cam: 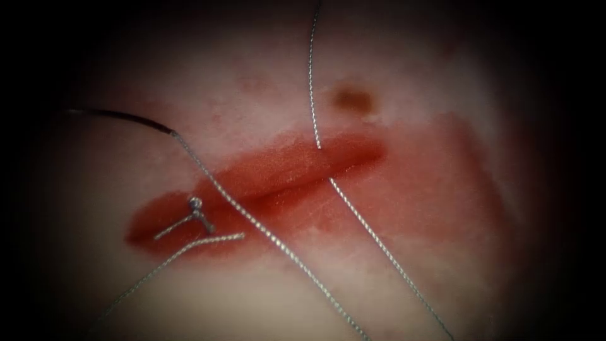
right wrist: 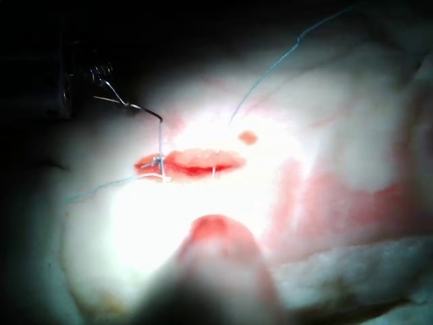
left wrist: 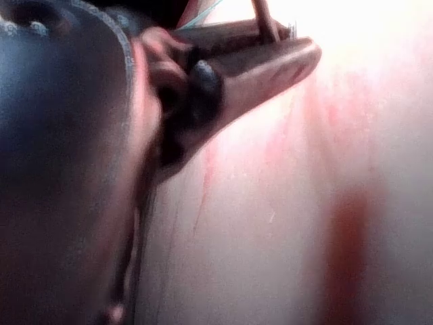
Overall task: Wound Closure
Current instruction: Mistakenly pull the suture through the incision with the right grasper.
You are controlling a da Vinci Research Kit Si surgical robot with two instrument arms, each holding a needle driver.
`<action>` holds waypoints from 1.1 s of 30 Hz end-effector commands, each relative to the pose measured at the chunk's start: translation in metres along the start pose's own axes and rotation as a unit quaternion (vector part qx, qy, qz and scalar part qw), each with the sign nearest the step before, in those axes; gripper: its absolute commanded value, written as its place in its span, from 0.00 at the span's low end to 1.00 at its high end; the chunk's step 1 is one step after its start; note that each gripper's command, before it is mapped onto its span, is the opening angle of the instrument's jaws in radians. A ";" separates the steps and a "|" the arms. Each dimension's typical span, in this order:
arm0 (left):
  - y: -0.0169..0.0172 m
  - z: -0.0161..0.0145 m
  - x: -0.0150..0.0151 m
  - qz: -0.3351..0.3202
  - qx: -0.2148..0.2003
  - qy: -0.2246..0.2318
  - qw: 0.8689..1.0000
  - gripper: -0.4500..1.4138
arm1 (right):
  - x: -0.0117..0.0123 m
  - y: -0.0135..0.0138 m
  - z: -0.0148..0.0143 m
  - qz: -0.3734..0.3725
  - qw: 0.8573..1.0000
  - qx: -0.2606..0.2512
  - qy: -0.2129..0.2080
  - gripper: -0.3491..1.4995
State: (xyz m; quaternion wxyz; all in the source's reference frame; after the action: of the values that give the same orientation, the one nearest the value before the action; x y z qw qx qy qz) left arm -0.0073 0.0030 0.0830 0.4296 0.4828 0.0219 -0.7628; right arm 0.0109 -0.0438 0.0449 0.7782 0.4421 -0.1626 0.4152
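Endoscope view: braided thread (cam: 265,227) crosses glossy red cut (cam: 297,167); curved needle (cam: 120,115) lies left.

I see a small brown spot (cam: 353,99) in the upper middle of the endoscope view, oval, darker at its centre; same spot (right wrist: 247,137) in the right wrist view. That view also gives me a pale, rough-textured pad (right wrist: 352,271). Can't tell if it's gauze or cloth.

No readable text, label, number or sign appears on anything here.
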 end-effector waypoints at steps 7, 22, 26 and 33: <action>-0.0011 -0.0005 -0.0005 0.002 0.002 -0.002 1.000 0.00 | 0.0000 -0.0005 -0.0001 0.017 1.000 -0.001 -0.024 0.00; -0.0011 -0.0004 -0.0004 0.003 0.003 -0.001 1.000 0.00 | -0.0010 -0.0006 0.0004 -0.013 0.998 -0.003 -0.054 0.00; -0.0011 -0.0004 -0.0004 0.003 0.003 -0.001 1.000 0.00 | -0.0016 -0.0006 0.0004 -0.033 0.997 -0.010 -0.063 0.00; -0.0011 -0.0005 -0.0004 0.003 0.003 0.000 1.000 0.00 | -0.0024 0.0001 0.0004 -0.058 0.996 -0.020 -0.072 0.00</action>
State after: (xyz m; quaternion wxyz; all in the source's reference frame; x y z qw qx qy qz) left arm -0.0075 0.0030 0.0830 0.4294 0.4849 0.0214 -0.7616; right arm 0.0082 -0.0458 0.0440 0.7959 0.4637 -0.2035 0.3317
